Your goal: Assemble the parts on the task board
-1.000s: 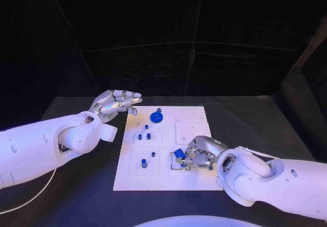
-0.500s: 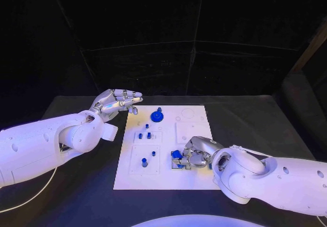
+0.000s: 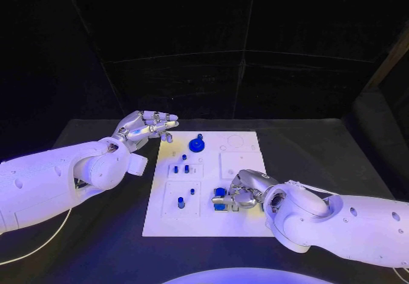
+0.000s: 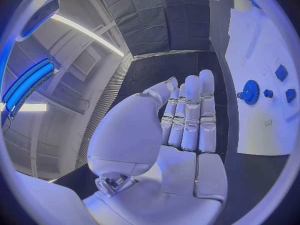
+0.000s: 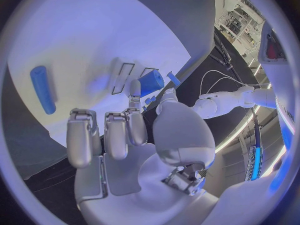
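Right hand (image 3: 243,192) is over the white rectangular task board (image 3: 162,222), lower centre of the head view, and a small blue cylindrical part (image 3: 221,191) lies just past its fingertips, not held between them. The part sits at the hand's left in that frame, just over a small metal fixture (image 3: 223,206) at the board's lower middle. In the right wrist view the same blue part (image 5: 150,80) shows just past the fingertips (image 5: 134,88), close over the white board surface (image 5: 81,40), beside thin outlined rectangular slots (image 5: 123,78). Whether it touches the board yet, I cannot tell.

That is the relation that counts: part ahead of the fingertips, seat right under or just beside it. The coming move looks like a short press down and in, so alignment over the slot matters more than reach. The part looks cylindrical; I can make out a long axis.

Left hand (image 3: 146,126) hovers at the upper left of the head view, off the board's top left corner, fingers curled loosely forward, holding nothing. In the left wrist view its fingers (image 4: 190,115) lie straight, side by side, empty. A blue toothed gear (image 3: 197,145) sits on the board near it, well apart from the right hand's work.

The right hand is far the nearer to the fixture; this step is its job.
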You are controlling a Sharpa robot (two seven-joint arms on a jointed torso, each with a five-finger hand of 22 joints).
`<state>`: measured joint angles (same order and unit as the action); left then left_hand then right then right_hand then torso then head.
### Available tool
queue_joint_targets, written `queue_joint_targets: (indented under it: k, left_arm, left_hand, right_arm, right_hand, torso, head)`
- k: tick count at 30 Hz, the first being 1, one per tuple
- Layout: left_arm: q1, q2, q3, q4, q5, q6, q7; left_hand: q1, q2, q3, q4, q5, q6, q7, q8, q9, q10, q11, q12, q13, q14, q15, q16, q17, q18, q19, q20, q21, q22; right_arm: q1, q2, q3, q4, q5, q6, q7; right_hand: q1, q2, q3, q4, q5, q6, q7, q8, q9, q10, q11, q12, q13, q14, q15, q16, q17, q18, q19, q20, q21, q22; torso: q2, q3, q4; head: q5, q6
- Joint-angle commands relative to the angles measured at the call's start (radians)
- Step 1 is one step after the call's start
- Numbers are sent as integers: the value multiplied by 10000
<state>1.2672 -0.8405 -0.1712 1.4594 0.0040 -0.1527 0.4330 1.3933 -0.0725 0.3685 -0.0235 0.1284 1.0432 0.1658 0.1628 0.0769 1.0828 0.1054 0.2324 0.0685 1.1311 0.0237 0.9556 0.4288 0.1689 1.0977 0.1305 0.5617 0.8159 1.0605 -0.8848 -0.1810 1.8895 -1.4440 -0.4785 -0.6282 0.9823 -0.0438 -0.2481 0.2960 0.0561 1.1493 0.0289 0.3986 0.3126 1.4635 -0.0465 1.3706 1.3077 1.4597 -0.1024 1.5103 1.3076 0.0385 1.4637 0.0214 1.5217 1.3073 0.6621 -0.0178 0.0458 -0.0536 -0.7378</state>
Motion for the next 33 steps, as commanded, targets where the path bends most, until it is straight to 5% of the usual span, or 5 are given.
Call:
queue_joint_targets:
  k: [1,5,10,18,33]
  left_arm:
    - [14,-7,7,23,22,115,83]
    - [14,-10,7,22,22,115,82]
    - [14,-13,7,17,22,115,82]
    - [14,-6,7,6,22,120,82]
    - [12,-8,6,-12,22,117,79]
  left_hand:
    - [-31,30,-28,-31,62,55,0,53,-4,43,-24,40,-10,-59,-2,68,-9,147,-53,-45,-18,-13]
    - [-31,30,-28,-31,62,55,0,53,-4,43,-24,40,-10,-59,-2,68,-9,147,-53,-45,-18,-13]
    - [-31,30,-28,-31,62,55,0,53,-4,43,-24,40,-10,-59,-2,68,-9,147,-53,-45,-18,-13]
    - [-31,30,-28,-31,62,55,0,53,-4,43,-24,40,-10,-59,-2,68,-9,147,-53,-45,-18,-13]
    - [-31,30,-28,-31,62,55,0,53,-4,43,-24,40,-10,-59,-2,68,-9,147,-53,-45,-18,-13]
  right_arm:
    - [13,2,5,25,-304,236,-219]
    - [13,-28,5,62,-405,264,-239]
    - [13,-67,5,128,-490,295,-188]
    - [13,-73,5,150,-684,366,-219]
    - [13,-278,5,264,-857,69,-42]
  right_hand:
    - [-233,-209,325,3,-44,-92,-13,-54,59,430,52,-80,1127,820,34,-67,1234,-98,247,-48,-50,1486]
    - [-87,-192,582,-20,30,-99,-5,-57,109,430,51,-102,1130,821,40,-74,1232,-98,249,-39,-53,1488]
    - [1008,-70,870,-128,479,-123,-4,-71,250,447,45,-115,1175,827,36,-84,1239,-97,248,-33,-64,1487]
    - [2774,94,1103,-921,696,-142,-23,-81,377,459,28,-125,1217,832,23,-86,1259,-98,256,-51,-68,1499]
    - [2959,154,1015,-1008,718,-173,-4,-115,407,456,39,-153,1217,830,28,-95,1249,-99,255,-51,-71,1500]
  torso:
    - [-6,2,0]
    - [-7,10,2]
    - [-7,5,-11]
    - [-2,4,-2]
    - [-7,5,-9]
  head:
    - [-7,0]
    - [-2,-2]
    - [-3,-3]
    - [-19,-16]
    - [-19,-18]
